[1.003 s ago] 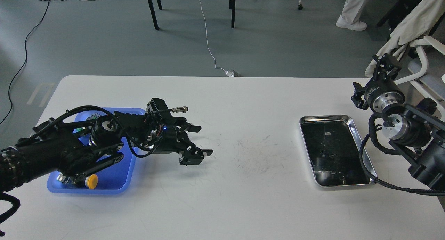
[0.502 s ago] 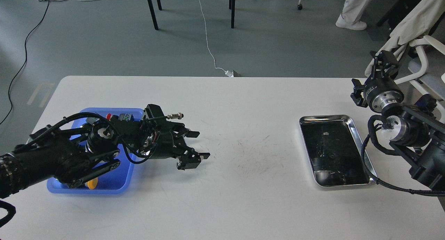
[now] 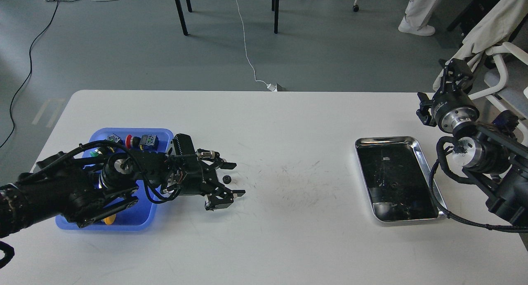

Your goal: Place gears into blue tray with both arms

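Observation:
A small black gear [image 3: 226, 179] lies on the white table just right of the blue tray [image 3: 136, 226]. My left gripper [image 3: 236, 179] is low over the table and open, one finger on each side of the gear and not closed on it. My left arm covers much of the blue tray. My right gripper [image 3: 453, 72] is raised at the far right edge beyond the table, dark and open, with its two fingers seen apart.
Coloured push-button switches lie in the blue tray: a red one [image 3: 129, 141], a blue-green one [image 3: 148, 140] and a yellow one [image 3: 108, 220]. A shiny silver tray [image 3: 387, 139] with a dark inside sits at the right. A chair with cloth [image 3: 491, 33] stands by the right arm.
My left gripper has dropped toward the table and drawn back a little to the left; the gear now shows between its open fingers. The right arm has barely moved.

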You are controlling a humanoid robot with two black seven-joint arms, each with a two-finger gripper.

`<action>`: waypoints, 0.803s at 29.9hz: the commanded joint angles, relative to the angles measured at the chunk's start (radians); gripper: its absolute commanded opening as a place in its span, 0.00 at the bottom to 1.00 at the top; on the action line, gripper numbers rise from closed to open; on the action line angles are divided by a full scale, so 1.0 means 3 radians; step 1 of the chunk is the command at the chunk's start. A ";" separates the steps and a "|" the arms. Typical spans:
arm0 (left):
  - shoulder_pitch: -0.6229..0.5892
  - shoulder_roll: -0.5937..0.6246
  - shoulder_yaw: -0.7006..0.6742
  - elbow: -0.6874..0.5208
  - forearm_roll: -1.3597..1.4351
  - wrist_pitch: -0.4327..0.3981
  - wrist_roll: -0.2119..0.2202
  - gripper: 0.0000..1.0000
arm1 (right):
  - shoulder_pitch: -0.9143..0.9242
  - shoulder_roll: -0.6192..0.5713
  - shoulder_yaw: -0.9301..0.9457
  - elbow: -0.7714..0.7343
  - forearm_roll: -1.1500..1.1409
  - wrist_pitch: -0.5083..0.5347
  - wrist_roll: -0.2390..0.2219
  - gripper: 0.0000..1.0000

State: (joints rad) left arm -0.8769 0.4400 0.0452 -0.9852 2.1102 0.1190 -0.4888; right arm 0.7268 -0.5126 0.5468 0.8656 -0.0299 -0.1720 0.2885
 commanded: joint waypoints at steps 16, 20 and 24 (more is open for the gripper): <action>0.0049 0.0032 0.0038 0.0436 0.0007 0.0217 0.0000 0.77 | 0.0027 0.0001 -0.0002 0.0004 -0.0003 -0.0010 -0.0001 0.99; 0.0024 0.0042 0.0028 0.0375 0.0007 0.0212 0.0000 0.76 | 0.0027 -0.0004 -0.0007 -0.0001 -0.0008 -0.0010 -0.0006 0.99; 0.0003 0.0139 0.0033 0.0196 -0.0019 0.0196 0.0000 0.76 | 0.0027 0.0001 -0.0043 -0.0042 -0.0054 -0.0010 -0.0006 0.99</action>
State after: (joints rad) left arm -0.8729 0.4643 0.0557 -0.9058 2.1080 0.1819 -0.4888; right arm 0.7351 -0.5133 0.5436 0.8641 -0.0364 -0.1749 0.2870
